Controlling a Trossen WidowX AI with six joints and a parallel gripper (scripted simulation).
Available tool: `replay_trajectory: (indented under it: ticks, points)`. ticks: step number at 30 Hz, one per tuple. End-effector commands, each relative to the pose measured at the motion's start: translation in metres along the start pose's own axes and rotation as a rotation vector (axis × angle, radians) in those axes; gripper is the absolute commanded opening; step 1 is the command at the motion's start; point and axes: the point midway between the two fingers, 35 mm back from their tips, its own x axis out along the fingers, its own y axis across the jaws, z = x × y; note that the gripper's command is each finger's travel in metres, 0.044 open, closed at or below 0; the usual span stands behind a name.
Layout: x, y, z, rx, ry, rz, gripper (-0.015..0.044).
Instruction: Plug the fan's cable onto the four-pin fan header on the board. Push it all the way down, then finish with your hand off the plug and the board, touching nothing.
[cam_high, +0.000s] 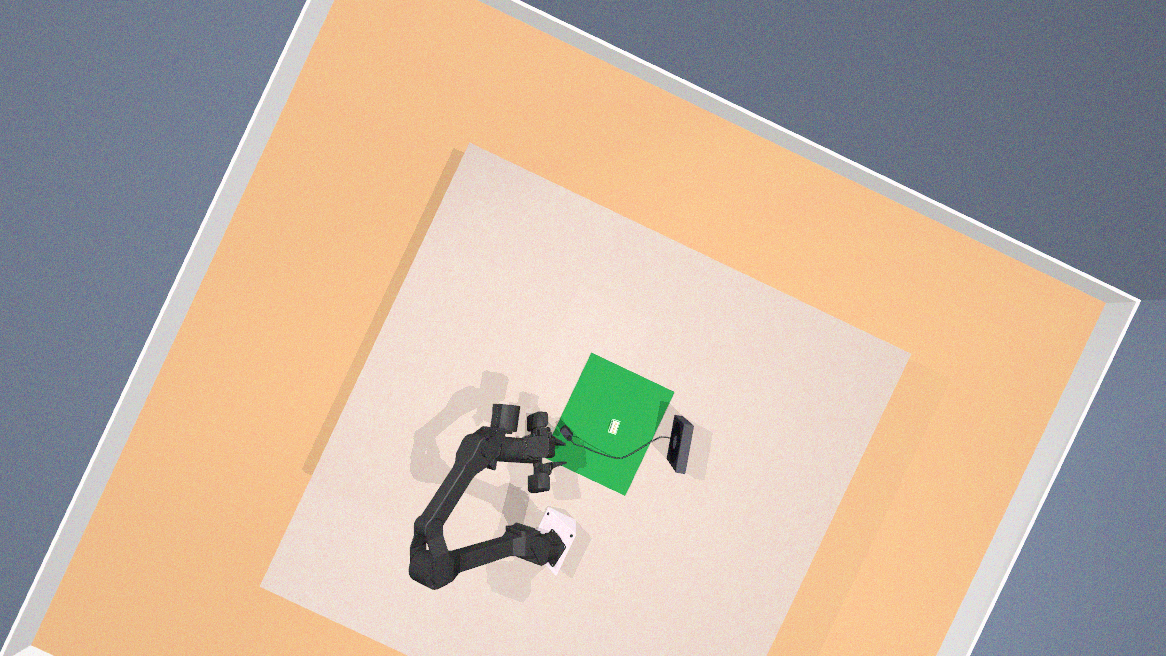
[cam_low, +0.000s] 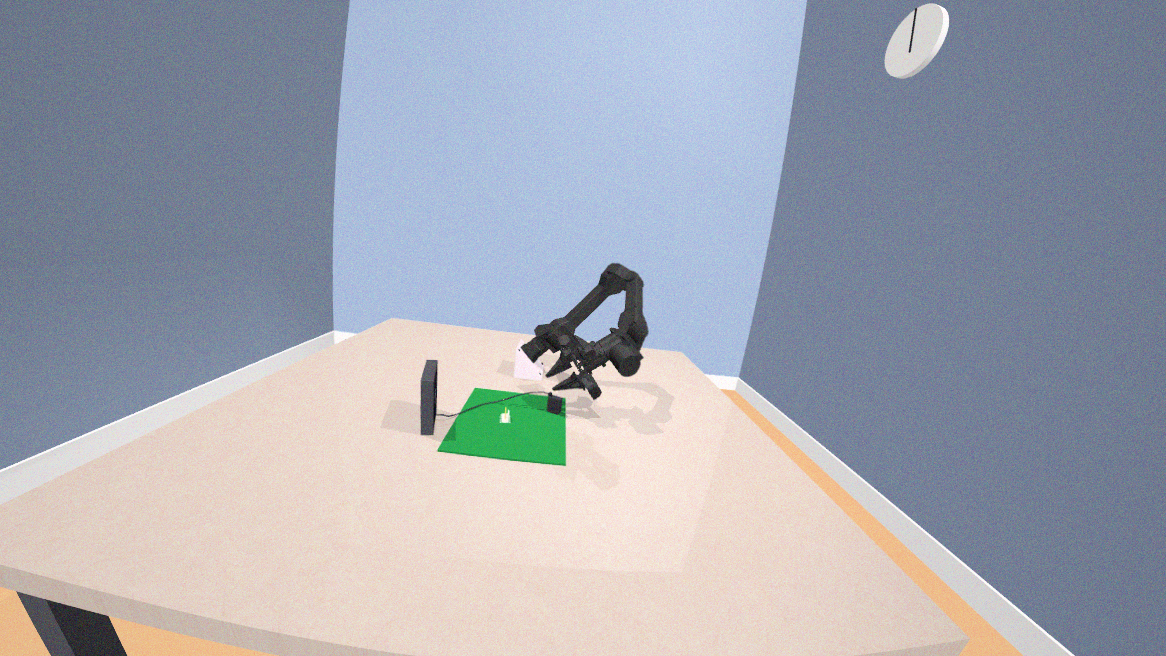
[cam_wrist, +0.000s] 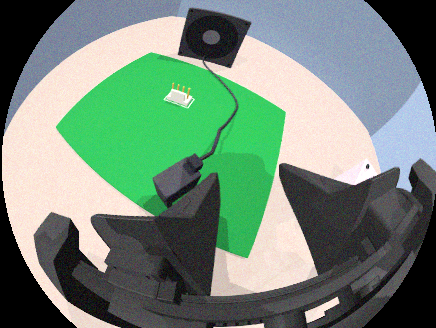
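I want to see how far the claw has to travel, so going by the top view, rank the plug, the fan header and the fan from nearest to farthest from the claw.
1. Plug: lying on the board's corner nearest the arm, right beside the claw.
2. Fan header: white, around the middle of the green board.
3. Fan: standing off the board's far edge, at the cable's other end.

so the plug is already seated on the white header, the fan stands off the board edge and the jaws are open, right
Not quite: the plug is not seated. The wrist view shows it lying on the green board near the gripper, well apart from the white header. The fan does stand off the board edge, and the jaws are open.
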Motion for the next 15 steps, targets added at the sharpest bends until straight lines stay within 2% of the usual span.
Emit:
replay_trajectory:
  ticks: [1, 15]
  points:
    - [0.0014, 0.0009, -0.0009, -0.030, 0.092, -0.005, 0.0205]
    - [0.0010, 0.0025, 0.0000, -0.095, 0.389, 0.058, 0.0205]
